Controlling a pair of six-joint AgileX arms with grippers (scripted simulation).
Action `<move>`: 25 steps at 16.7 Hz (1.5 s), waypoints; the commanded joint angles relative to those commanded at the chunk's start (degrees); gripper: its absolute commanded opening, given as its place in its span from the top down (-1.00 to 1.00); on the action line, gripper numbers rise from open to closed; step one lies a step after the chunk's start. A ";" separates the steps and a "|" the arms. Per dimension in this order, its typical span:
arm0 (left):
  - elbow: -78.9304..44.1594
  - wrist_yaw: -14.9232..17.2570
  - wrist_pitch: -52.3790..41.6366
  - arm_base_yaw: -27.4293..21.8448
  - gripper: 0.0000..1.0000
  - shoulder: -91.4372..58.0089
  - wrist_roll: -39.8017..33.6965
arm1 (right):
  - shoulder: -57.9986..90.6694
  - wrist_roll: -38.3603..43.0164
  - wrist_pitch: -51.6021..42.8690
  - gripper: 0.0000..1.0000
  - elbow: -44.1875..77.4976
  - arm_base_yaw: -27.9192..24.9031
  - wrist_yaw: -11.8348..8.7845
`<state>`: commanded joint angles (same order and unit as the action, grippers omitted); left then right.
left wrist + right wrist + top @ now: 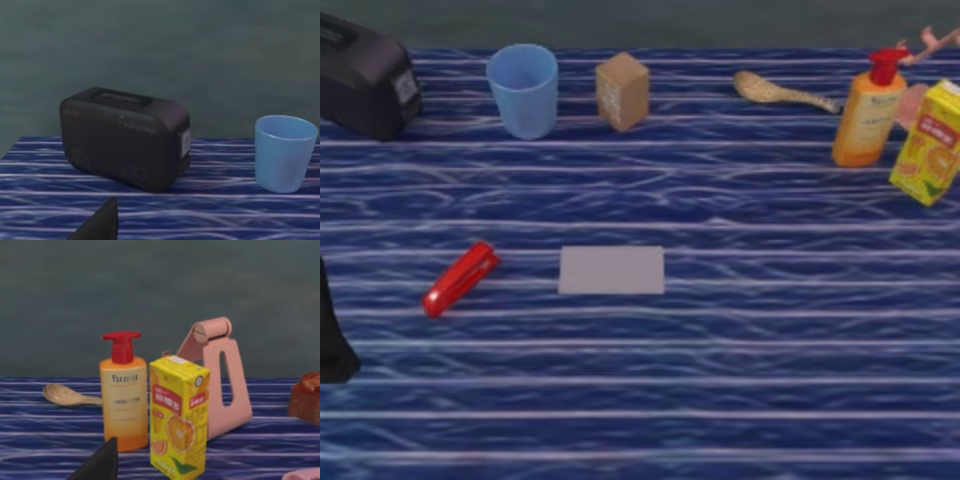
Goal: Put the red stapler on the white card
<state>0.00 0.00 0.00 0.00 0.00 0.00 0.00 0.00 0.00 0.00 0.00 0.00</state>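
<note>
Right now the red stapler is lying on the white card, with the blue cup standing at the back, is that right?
Not quite. The stapler is not on the card; it lies on the table to the card's left, with a gap between them, as the top view shows. The blue cup does stand at the back.

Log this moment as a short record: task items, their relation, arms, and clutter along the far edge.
stapler: red, lying flat on the table, left of the card, tilted
card: white, flat near the table's middle, bare
relation: apart, stapler not yet on card
left arm: dark part at the left edge, near the stapler; claw not in view
right arm: not in the top view
far edge, left to right: black box, blue cup, tan box, wooden spoon, orange bottle, juice carton
</note>
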 joint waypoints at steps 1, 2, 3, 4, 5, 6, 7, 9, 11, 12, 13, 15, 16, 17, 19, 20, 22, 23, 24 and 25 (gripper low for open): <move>0.00 0.00 0.00 0.00 -1.00 0.00 0.00 | 0.00 0.00 0.00 -1.00 0.00 0.00 0.00; 0.00 0.00 0.00 0.00 -1.00 0.00 0.00 | 0.00 0.00 0.00 -1.00 0.00 0.00 0.00; -0.55 0.04 -0.39 -0.12 -1.00 -0.57 0.14 | 0.00 0.00 0.00 -1.00 0.00 0.00 0.00; -1.70 0.11 -1.20 -0.34 -1.00 -1.75 0.42 | 0.00 0.00 0.00 -1.00 0.00 0.00 0.00; -3.45 0.19 -2.41 -0.64 -1.00 -3.53 0.85 | 0.00 0.00 0.00 -1.00 0.00 0.00 0.00; -5.80 0.24 -3.99 -1.00 -1.00 -5.92 1.41 | 0.00 0.00 0.00 -1.00 0.00 0.00 0.00; -8.69 0.28 -5.93 -1.40 -1.00 -8.90 2.10 | 0.00 0.00 0.00 -1.00 0.00 0.00 0.00; -15.71 0.25 -10.73 -2.28 -1.00 -16.61 3.83 | 0.00 0.00 0.00 -1.00 0.00 0.00 0.00; -23.83 0.15 -16.58 -3.29 -1.00 -26.37 5.96 | 0.00 0.00 0.00 -1.00 0.00 0.00 0.00; -28.17 0.08 -19.81 -3.84 -1.00 -31.89 7.15 | 0.00 0.00 0.00 -1.00 0.00 0.00 0.00; -32.60 0.00 -23.18 -4.42 -1.00 -37.76 8.38 | 0.00 0.00 0.00 -1.00 0.00 0.00 0.00; -41.55 -0.17 -30.17 -5.61 -1.00 -50.26 10.95 | 0.00 0.00 0.00 -1.00 0.00 0.00 0.00; -46.02 -0.26 -33.72 -6.23 -1.00 -56.70 12.25 | 0.00 0.00 0.00 -1.00 0.00 0.00 0.00; -50.44 -0.33 -37.25 -6.87 -1.00 -63.13 13.54 | 0.00 0.00 0.00 -1.00 0.00 0.00 0.00; -59.05 -0.43 -44.08 -8.13 -1.00 -75.66 16.02 | 0.00 0.00 0.00 -1.00 0.00 0.00 0.00; -63.23 -0.46 -47.31 -8.73 -1.00 -81.53 17.18 | 0.00 0.00 0.00 -1.00 0.00 0.00 0.00; -71.18 -0.49 -53.22 -9.84 -1.00 -92.03 19.32 | 0.00 0.00 0.00 -1.00 0.00 0.00 0.00; -74.85 -0.47 -55.84 -10.35 -1.00 -96.60 20.28 | 0.00 0.00 0.00 -1.00 0.00 0.00 0.00; -78.29 -0.43 -58.22 -10.83 -1.00 -100.69 21.15 | 0.00 0.00 0.00 -1.00 0.00 0.00 0.00; -81.45 -0.37 -60.33 -11.26 -1.00 -104.31 21.94 | 0.00 0.00 0.00 -1.00 0.00 0.00 0.00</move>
<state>-81.45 -0.37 -60.33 -11.26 -104.31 21.94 0.00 0.00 0.00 0.00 0.00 0.00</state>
